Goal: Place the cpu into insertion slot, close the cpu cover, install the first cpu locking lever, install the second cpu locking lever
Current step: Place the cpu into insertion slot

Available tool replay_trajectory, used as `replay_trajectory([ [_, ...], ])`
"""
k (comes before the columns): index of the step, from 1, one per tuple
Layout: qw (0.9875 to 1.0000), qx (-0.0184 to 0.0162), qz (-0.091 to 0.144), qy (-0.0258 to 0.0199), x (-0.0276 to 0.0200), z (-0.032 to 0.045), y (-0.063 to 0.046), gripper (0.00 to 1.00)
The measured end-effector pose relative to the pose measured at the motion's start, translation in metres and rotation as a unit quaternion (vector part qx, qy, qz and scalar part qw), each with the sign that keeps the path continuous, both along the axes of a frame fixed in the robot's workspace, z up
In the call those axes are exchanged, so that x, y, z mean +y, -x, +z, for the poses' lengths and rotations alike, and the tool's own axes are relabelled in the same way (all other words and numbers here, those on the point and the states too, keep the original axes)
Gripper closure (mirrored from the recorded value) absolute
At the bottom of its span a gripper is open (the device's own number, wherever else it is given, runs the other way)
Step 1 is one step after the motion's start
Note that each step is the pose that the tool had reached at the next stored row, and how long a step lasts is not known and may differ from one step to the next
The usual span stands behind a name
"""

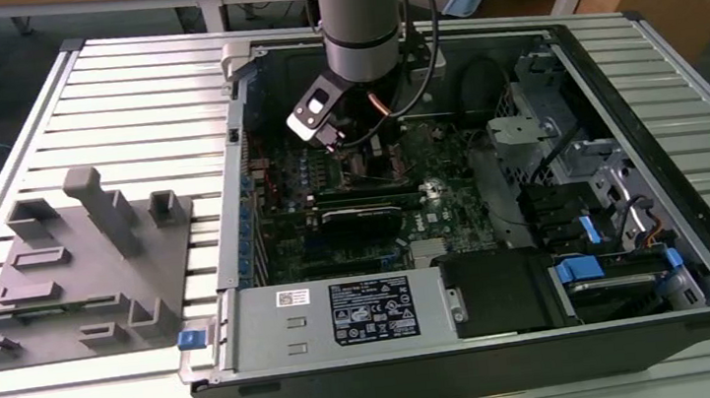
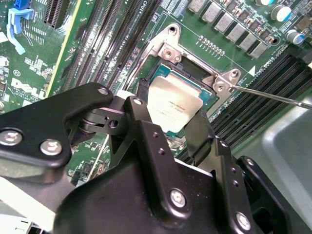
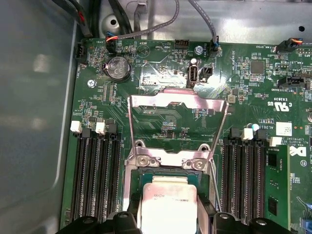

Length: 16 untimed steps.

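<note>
The cpu [image 2: 173,103], a flat square chip with a dull silver top, sits between my gripper's [image 2: 170,117] black fingers [image 2: 140,113], which are shut on its edges. It hangs over or rests in the insertion slot [image 2: 192,73], a dark square socket on the green board; I cannot tell which. In the first wrist view the cpu [image 3: 168,202] lies just past the gripper [image 3: 170,222]. The cpu cover [image 3: 165,99], a silvery window frame, is swung open away from the socket. A thin wire locking lever [image 2: 273,96] sticks out sideways, unlatched. The exterior view shows the gripper [image 1: 349,145] low inside the case.
Long black memory slots [image 3: 95,170] flank the socket on both sides, with a green memory stick [image 3: 275,185] beyond one set. Case walls [image 3: 34,122] and cables [image 1: 475,77] surround the board. A grey fixture [image 1: 85,267] stands on the slatted table at the exterior view's left.
</note>
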<state>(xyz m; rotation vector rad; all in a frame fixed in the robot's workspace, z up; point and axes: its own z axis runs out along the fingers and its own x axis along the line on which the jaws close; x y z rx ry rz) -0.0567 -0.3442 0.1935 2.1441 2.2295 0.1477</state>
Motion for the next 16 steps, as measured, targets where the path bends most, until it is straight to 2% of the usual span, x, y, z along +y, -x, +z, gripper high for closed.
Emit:
replay_trajectory([
  [9,1.0,-0.0001,0.0,-0.0001,0.0,-0.0003,0.0,0.46],
  [16,0.9998,-0.0001,-0.021,-0.001,0.0001,-0.0003,0.0,0.46],
])
